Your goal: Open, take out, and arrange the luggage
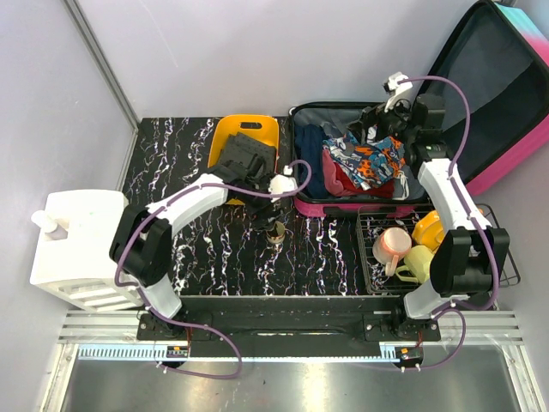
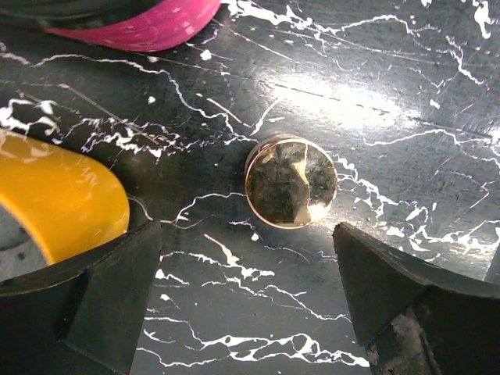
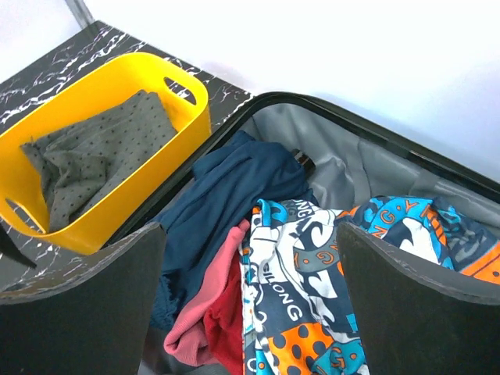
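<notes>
The luggage [image 1: 343, 209] lies open at the back of the table, its lid [image 1: 493, 81] leaning up at the right. Inside lie a navy garment [image 3: 226, 191], a pink and red one [image 3: 207, 324] and a patterned blue-orange cloth [image 3: 312, 289], against the grey lining [image 3: 367, 168]. My right gripper [image 3: 250, 242] hangs open above these clothes [image 1: 364, 159], holding nothing. My left gripper [image 2: 246, 246] is open just over the table, in front of the luggage's magenta edge [image 2: 141, 27]. A small shiny gold-rimmed round thing [image 2: 291, 181] stands just beyond its fingers.
A yellow bin [image 1: 225, 129] holding a grey dotted cloth [image 3: 94, 156] stands left of the luggage; its corner [image 2: 55, 195] is beside my left finger. A wire basket [image 1: 367, 257] with a pink cup [image 1: 393, 245] and yellow cups sits front right. A white appliance [image 1: 73, 249] stands far left.
</notes>
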Robot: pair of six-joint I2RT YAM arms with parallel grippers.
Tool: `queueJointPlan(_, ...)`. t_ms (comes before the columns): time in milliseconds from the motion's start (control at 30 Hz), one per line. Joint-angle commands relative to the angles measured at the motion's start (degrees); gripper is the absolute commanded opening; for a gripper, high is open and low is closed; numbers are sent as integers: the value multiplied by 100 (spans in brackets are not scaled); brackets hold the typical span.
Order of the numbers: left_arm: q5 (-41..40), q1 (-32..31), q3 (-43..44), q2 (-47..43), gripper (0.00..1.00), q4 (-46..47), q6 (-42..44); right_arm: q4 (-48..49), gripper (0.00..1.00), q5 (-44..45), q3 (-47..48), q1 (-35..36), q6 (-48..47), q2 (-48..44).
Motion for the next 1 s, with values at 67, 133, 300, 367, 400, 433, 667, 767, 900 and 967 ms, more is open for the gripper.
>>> queueJointPlan(67,-378,-281,264,318,96,-1,651,258,100,134,-9,-74,454,-223)
queueJointPlan(133,-290,-299,308,406,96,-1,730,249,100,72,-80,-75,427,-259)
queueJointPlan(300,-202,-501,291,582,96,16,958,196,100,107,-98,-75,383,-277)
queueJointPlan(367,-211,-597,282,643,96,8,1003,153,100,81,-89,-66,331,-268)
queueJointPlan(400,-193,-615,264,696,96,-1,1029,135,100,72,-63,-74,322,-259)
queueJointPlan(433,-158,-633,256,714,96,7,1029,117,100,72,-54,-66,304,-259)
queueJointPlan(667,-254,-712,273,837,93,42,1012,100,100,28,-89,-75,348,-233)
queueJointPlan(767,-360,-721,256,846,87,43,1073,143,100,28,-159,-66,435,-241)
queueJointPlan(900,-492,-712,177,811,77,43,1117,258,100,-42,-221,-75,559,-233)
queueJointPlan(967,-597,-721,124,776,68,147,1056,302,100,-42,-212,-75,603,-198)
